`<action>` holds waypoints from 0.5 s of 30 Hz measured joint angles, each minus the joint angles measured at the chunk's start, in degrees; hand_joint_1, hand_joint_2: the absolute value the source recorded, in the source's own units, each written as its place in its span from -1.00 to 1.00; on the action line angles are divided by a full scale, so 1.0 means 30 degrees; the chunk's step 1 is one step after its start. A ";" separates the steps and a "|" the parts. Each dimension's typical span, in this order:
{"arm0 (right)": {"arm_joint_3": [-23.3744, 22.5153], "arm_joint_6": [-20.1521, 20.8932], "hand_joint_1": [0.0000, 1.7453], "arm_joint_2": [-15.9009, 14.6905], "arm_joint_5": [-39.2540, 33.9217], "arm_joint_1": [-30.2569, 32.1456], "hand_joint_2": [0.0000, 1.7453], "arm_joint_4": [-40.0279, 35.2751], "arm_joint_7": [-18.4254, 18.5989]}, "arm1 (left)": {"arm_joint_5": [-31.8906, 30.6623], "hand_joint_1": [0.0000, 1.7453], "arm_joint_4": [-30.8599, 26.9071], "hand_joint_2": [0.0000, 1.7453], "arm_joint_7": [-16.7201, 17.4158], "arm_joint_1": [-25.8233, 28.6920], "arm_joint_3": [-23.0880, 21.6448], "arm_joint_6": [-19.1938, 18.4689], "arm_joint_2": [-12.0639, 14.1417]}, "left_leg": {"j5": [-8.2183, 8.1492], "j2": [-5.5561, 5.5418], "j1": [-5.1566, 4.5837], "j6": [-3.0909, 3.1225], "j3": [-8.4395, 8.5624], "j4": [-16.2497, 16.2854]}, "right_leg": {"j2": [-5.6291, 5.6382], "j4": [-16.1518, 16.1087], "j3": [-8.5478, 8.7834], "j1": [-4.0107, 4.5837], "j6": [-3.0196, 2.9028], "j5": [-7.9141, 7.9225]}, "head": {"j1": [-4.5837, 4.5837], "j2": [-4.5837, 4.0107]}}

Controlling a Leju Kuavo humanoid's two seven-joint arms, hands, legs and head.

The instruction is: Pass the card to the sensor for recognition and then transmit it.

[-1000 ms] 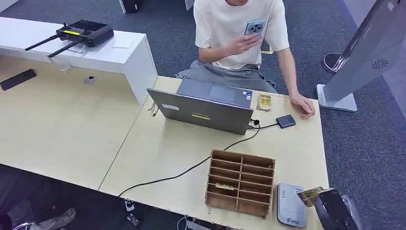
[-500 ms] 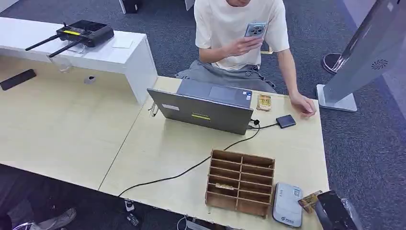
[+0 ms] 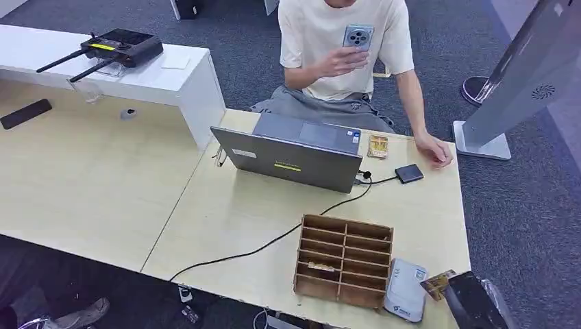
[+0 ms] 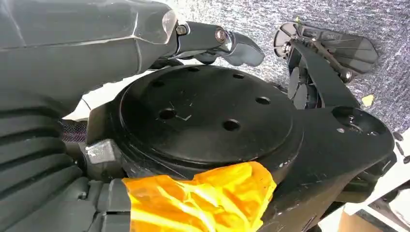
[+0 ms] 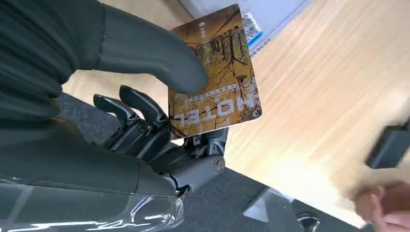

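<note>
Since a second ago, the flat grey sensor at the lower right of the head view has slid left and now lies just beside the wooden slotted box, and the right hand with the card has shifted slightly left and down. Seated at the top of that view, the person has raised the phone a little higher.

In the right wrist view the right hand pinches the card between the thick grey thumb on its printed face and dark fingers behind it. The card is a thin glossy rectangle with rounded corners, printed in brown and gold with trees and the word HOTEL. It is held above the pale wood-grain table.

How the left hand's fingers lie cannot be told from the left wrist view.
</note>
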 joint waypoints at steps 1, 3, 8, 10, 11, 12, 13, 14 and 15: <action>0.0015 -0.0051 1.00 -0.0036 0.0044 -0.0013 1.00 -0.0188 -0.0072 | 0.0000 -1.00 0.0000 1.00 -0.0014 0.0000 0.0000 0.0000 0.0000 | 0.0000 -0.0001 -0.0001 0.0000 0.0000 0.0000 | -0.0001 0.0000 0.0000 0.0000 0.0000 0.0000 | 0.0000 0.0000; 0.0022 -0.0175 1.00 -0.0065 0.0124 -0.0076 1.00 -0.0561 -0.0211 | 0.0007 -1.00 0.0000 1.00 -0.0036 0.0003 0.0000 0.0000 0.0000 | 0.0000 0.0001 0.0000 0.0000 -0.0001 0.0000 | 0.0001 0.0000 0.0000 0.0000 0.0001 0.0000 | 0.0000 0.0000; 0.0029 -0.0328 1.00 -0.0116 0.0211 -0.0258 1.00 -0.1216 -0.0255 | 0.0015 -1.00 0.0000 1.00 -0.0066 0.0006 0.0000 -0.0007 0.0000 | 0.0000 -0.0001 -0.0001 0.0000 -0.0002 0.0000 | -0.0001 -0.0002 0.0000 0.0000 0.0001 0.0000 | 0.0000 0.0000; 0.0029 -0.0328 1.00 -0.0153 0.0211 -0.0297 1.00 -0.1361 -0.0255 | 0.0021 -1.00 0.0000 1.00 -0.0066 0.0006 0.0000 -0.0007 0.0000 | 0.0000 0.0000 -0.0001 0.0000 -0.0001 0.0000 | -0.0001 -0.0002 0.0000 0.0000 0.0001 0.0001 | 0.0000 0.0000; 0.0029 -0.0328 1.00 -0.0167 0.0211 -0.0302 1.00 -0.1420 -0.0255 | 0.0022 -1.00 0.0000 1.00 -0.0066 0.0007 0.0000 -0.0007 0.0000 | 0.0000 -0.0002 -0.0001 0.0000 -0.0002 0.0000 | -0.0001 -0.0002 0.0000 0.0000 0.0002 0.0001 | 0.0000 0.0000; 0.0029 -0.0328 1.00 -0.0197 0.0211 -0.0312 1.00 -0.1464 -0.0255 | 0.0015 -1.00 0.0000 1.00 -0.0073 0.0007 0.0000 -0.0007 -0.0007 | 0.0000 -0.0002 0.0000 0.0000 -0.0002 0.0000 | -0.0002 -0.0002 0.0000 0.0000 0.0002 0.0001 | 0.0007 0.0000; 0.0029 -0.0328 1.00 -0.0211 0.0211 -0.0317 1.00 -0.1515 -0.0255 | 0.0015 -1.00 0.0000 1.00 -0.0073 0.0007 0.0000 -0.0007 -0.0007 | 0.0000 -0.0002 -0.0001 0.0000 -0.0002 0.0000 | -0.0002 -0.0002 0.0000 0.0000 0.0002 0.0001 | 0.0000 0.0000; 0.0029 -0.0328 1.00 -0.0211 0.0211 -0.0320 1.00 -0.1536 -0.0255 | 0.0022 -1.00 0.0000 1.00 -0.0073 0.0008 0.0000 -0.0007 -0.0007 | 0.0000 -0.0001 -0.0001 0.0000 -0.0002 0.0000 | -0.0001 -0.0002 0.0000 0.0000 0.0002 0.0001 | 0.0000 0.0000; 0.0029 -0.0328 1.00 -0.0211 0.0211 -0.0322 1.00 -0.1551 -0.0255 | 0.0022 -1.00 0.0000 1.00 -0.0080 0.0008 0.0000 -0.0007 -0.0007 | 0.0000 -0.0001 -0.0001 0.0000 -0.0001 0.0000 | -0.0001 -0.0002 0.0000 0.0000 0.0002 0.0001 | 0.0000 0.0000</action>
